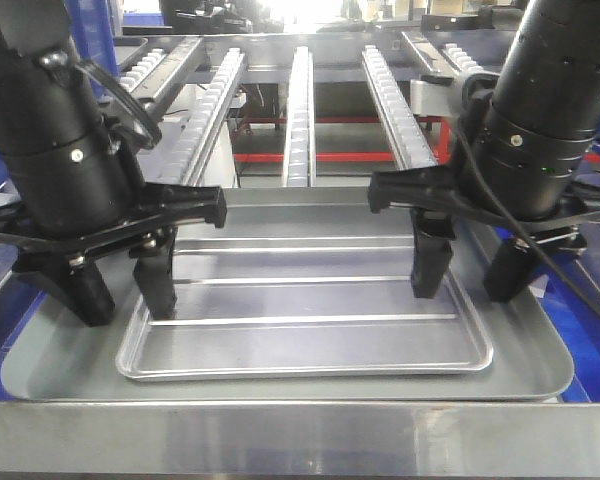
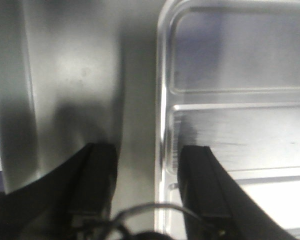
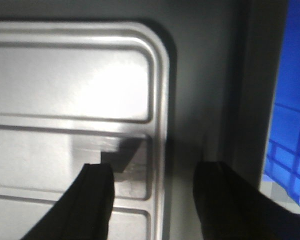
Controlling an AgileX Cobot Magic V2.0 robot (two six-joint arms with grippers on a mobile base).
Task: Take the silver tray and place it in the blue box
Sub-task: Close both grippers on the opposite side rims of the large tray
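Note:
The shiny silver tray (image 1: 300, 310), with its long ridges, lies flat inside a larger dull grey tray (image 1: 50, 365). My left gripper (image 1: 125, 298) is open and straddles the silver tray's left rim (image 2: 162, 150). One finger (image 2: 202, 180) is over the tray floor and the other (image 2: 95, 175) is outside on the grey tray. My right gripper (image 1: 470, 278) is also open astride the right rim (image 3: 162, 150), with one finger (image 3: 97, 200) inside and one (image 3: 222, 200) outside. A part of the blue box (image 3: 290, 125) shows at the right edge of the right wrist view.
Behind the trays, several roller conveyor rails (image 1: 298, 110) run away from me. A metal ledge (image 1: 300, 435) crosses the front. The grey tray's raised wall (image 3: 242, 100) stands between the right gripper and the blue box.

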